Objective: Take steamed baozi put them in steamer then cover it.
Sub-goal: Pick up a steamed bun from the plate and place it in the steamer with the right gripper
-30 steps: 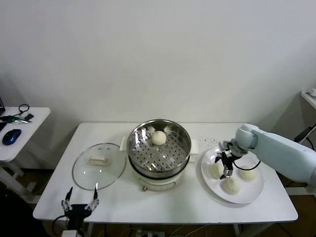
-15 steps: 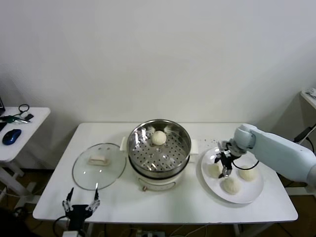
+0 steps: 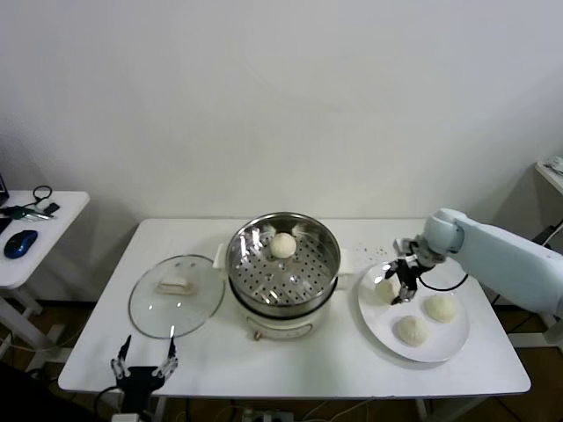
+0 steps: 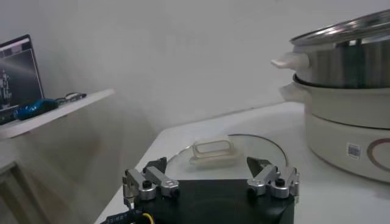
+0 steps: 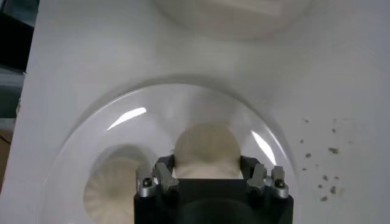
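My right gripper (image 3: pixel 400 287) is over the far-left part of the white plate (image 3: pixel 369 318), shut on a steamed baozi (image 5: pixel 205 148) with its fingers pressed to the bun's two sides. Two more baozi (image 3: pixel 410 330) (image 3: pixel 440 307) lie on the plate. One baozi (image 3: pixel 283 245) rests on the perforated tray inside the steamer (image 3: pixel 283 264) at the table's middle. The cover (image 3: pixel 176 294) lies flat on the table to the left of the steamer. My left gripper (image 3: pixel 141 365) waits open at the table's front-left edge, with the cover's handle (image 4: pixel 213 152) beyond it.
Crumbs (image 3: pixel 374 251) dot the table just behind the plate. A small side table (image 3: pixel 53 230) with a blue mouse (image 3: pixel 21 243) and cables stands to the left. The steamer's side (image 4: pixel 347 79) rises close by in the left wrist view.
The right gripper went from open to shut on the plate's left baozi and has begun to lift it off the plate. The left arm has not moved.
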You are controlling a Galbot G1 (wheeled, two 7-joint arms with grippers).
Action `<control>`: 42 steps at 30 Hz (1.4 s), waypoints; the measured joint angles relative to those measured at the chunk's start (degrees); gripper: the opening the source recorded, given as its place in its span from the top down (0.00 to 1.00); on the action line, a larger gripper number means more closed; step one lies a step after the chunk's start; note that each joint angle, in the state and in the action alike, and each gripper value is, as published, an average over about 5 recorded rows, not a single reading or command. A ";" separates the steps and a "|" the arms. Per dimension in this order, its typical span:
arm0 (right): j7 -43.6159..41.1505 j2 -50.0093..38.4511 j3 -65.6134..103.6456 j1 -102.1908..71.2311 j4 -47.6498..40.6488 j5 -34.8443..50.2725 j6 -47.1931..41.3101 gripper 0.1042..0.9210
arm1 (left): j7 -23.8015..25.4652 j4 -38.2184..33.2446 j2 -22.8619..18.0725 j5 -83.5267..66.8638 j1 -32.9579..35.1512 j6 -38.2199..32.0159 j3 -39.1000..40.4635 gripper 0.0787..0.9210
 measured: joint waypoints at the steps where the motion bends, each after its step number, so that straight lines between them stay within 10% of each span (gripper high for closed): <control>1: -0.08 0.11 -0.84 1.46 0.06 0.85 0.04 0.28 | 0.00 -0.02 -0.03 0.02 0.06 -0.05 0.10 0.12; 42: 11.71 29.06 -22.29 23.98 6.04 36.92 -12.66 0.28 | -0.10 -2.35 0.54 -0.31 1.78 -1.22 3.01 0.12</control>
